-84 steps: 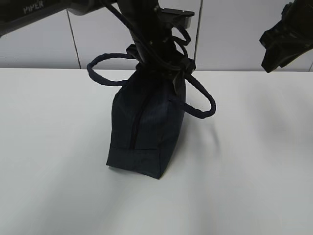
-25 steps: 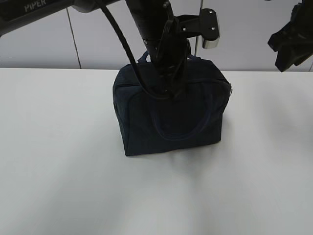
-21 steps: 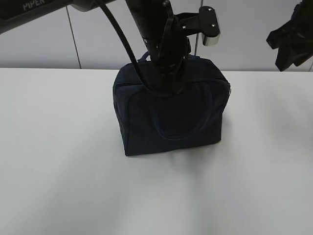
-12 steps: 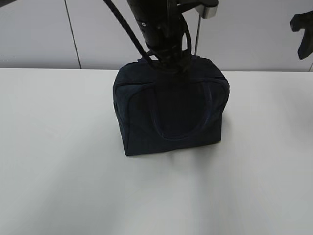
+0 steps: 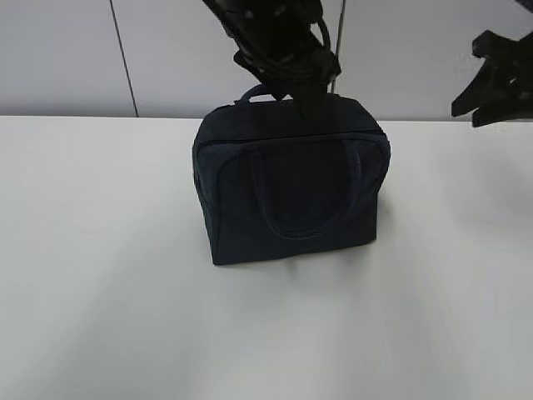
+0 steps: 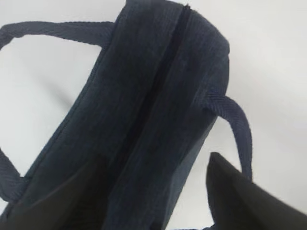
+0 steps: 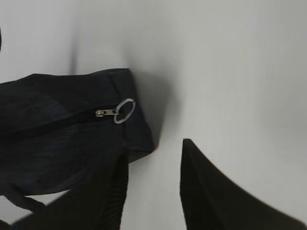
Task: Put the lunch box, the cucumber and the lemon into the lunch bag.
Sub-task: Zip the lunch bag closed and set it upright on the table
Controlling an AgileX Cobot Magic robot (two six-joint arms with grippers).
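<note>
Observed: the dark navy boxy fabric lunch bag now stands upright and square on the white bench, broad side to the exterior camera, one loop handle lying flat against its front. A few seconds earlier it stood end-on and pinched at the top by the left arm, with both handles flung outward.

Left tool: it has lifted off the bag and hangs just above the top edge. The left wrist view shows its dark fingers spread to either side of the bag's top with nothing between them; it has let go.

Right tool: raised, well apart from the bag on the right. Its fingers stand parted and empty.

Zip: the metal ring pull sits at the end of the top seam and the zip line reads as closed along its length.

Lunch box, cucumber and lemon: none visible in any view.

Assessment: the bag appears repositioned and released. With the zip shut and no items left outside, the packing is judged complete or nearly so, though the contents cannot be confirmed.
</note>
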